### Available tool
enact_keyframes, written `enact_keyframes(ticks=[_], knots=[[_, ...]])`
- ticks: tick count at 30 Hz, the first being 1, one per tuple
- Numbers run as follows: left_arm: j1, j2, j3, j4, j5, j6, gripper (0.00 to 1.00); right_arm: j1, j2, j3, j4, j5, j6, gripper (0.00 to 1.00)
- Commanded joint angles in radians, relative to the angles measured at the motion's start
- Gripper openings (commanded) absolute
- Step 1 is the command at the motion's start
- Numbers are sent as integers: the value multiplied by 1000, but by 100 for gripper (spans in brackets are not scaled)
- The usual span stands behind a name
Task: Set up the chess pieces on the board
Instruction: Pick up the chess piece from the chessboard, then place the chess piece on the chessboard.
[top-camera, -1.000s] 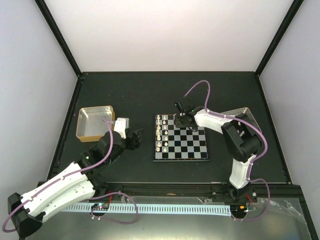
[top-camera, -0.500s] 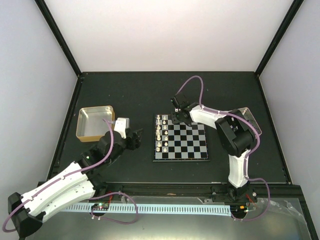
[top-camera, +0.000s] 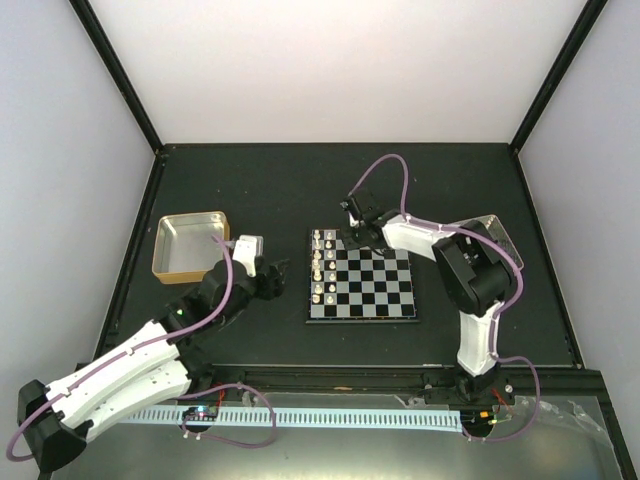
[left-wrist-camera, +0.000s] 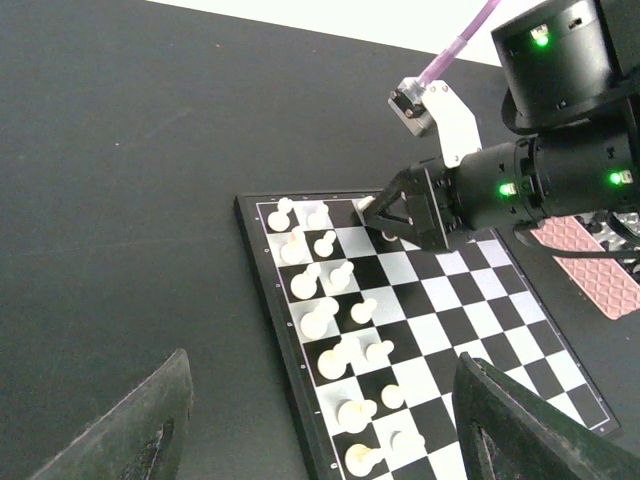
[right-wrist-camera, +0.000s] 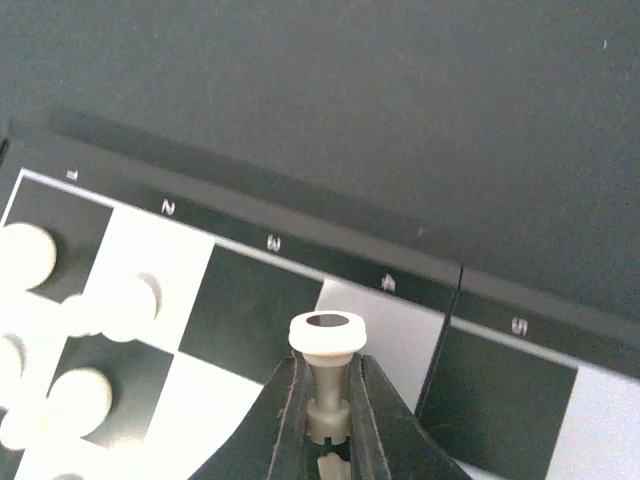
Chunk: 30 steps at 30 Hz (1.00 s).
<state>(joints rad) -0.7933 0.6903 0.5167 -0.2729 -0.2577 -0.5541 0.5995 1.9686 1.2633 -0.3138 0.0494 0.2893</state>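
The board (top-camera: 362, 288) lies mid-table, with several cream-white chess pieces (top-camera: 318, 266) standing in two files along its left side; they also show in the left wrist view (left-wrist-camera: 330, 320). My right gripper (top-camera: 355, 232) hovers over the board's far left corner, shut on a white chess piece (right-wrist-camera: 325, 385) held base-forward between its fingers (right-wrist-camera: 285, 415); it also shows in the left wrist view (left-wrist-camera: 372, 213). My left gripper (top-camera: 277, 272) is open and empty, left of the board, with its fingertips (left-wrist-camera: 150, 420) wide apart.
A gold metal tray (top-camera: 192, 245) stands at the left. A pinkish tray (left-wrist-camera: 585, 262) sits right of the board, mostly under the right arm. The board's numbered rim (right-wrist-camera: 270, 242) runs across the right wrist view.
My right gripper has just closed on the piece at the board's far left corner. The left arm shifted slightly.
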Motion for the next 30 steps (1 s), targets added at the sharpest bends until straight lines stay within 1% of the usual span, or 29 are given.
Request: enact_keyframes(ticks=[1, 4, 7, 9, 13, 17, 18, 22, 26, 28, 30], knots=[[5, 10, 8, 44, 41, -16, 73, -3, -113, -91, 80, -55, 21, 10], [6, 9, 9, 57, 75, -38, 73, -3, -222, -166, 161, -101, 17, 10], [10, 10, 16, 80, 141, -75, 75, -3, -323, -254, 237, -181, -1, 10], [17, 14, 26, 98, 213, -111, 76, -3, -388, -310, 274, -256, -20, 10], [37, 40, 51, 163, 382, -194, 78, 0, -526, -439, 367, -469, -47, 11], [61, 106, 71, 256, 565, -281, 79, 23, -666, -540, 449, -682, -64, 12], [65, 126, 77, 276, 606, -294, 80, 31, -698, -561, 462, -710, -67, 12], [71, 208, 114, 310, 729, -307, 81, 66, -793, -597, 462, -761, -90, 13], [75, 283, 164, 304, 833, -304, 80, 93, -843, -582, 396, -768, -136, 13], [77, 315, 185, 303, 869, -318, 77, 107, -854, -572, 365, -762, -160, 13], [76, 334, 184, 325, 883, -343, 69, 118, -855, -562, 335, -755, -181, 13]])
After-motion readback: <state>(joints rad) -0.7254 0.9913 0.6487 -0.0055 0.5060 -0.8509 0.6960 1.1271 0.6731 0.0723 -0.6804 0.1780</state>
